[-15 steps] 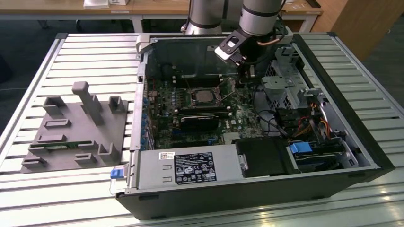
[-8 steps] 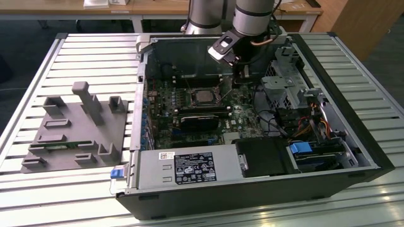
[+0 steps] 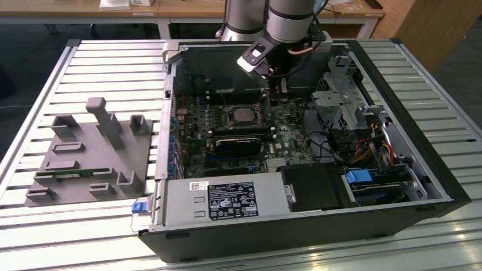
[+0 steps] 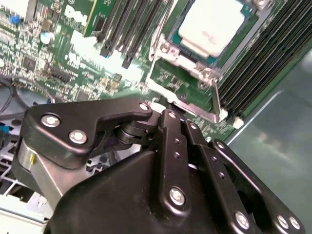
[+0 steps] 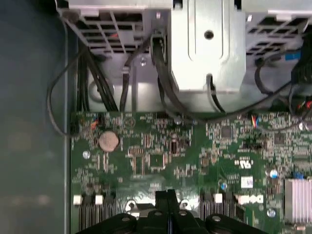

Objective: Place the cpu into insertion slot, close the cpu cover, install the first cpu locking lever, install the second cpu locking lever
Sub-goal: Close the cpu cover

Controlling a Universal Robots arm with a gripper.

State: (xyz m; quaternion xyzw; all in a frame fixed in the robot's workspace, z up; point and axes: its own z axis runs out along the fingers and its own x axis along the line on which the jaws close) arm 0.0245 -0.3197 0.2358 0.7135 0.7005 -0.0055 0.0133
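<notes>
Where the gripper (image 3: 281, 93) stands: inside the one open computer case (image 3: 421, 169), with the cpu (image 3: 242, 114) at about 7 o'clock from it in the exterior view.
Gripper state: its two black fingers (image 5: 164, 199) are pressed together in the first wrist view. They pinch nothing.
Cpu: one, silver-topped, seated in the one insertion slot (image 4: 239, 46).
Cpu cover (image 4: 187, 62): one silvery frame, lying flat around the cpu.
Lever (image 4: 215, 95): one thin metal rod along the socket's edge, just beside the fingertips. Whether it is latched, I cannot tell.
Circuit card: one black upright card at 6 o'clock from the cpu.
Fixture (image 3: 90, 155): one grey block with several posts, on the slatted table (image 3: 113, 62) at 9 o'clock from the case.
Second wrist view: cpu, cover and lever seen close.
First wrist view: one round coin battery (image 5: 108, 140), black cables (image 5: 163, 73) and a metal cage (image 5: 207, 44) beyond the green board (image 5: 161, 156).
</notes>
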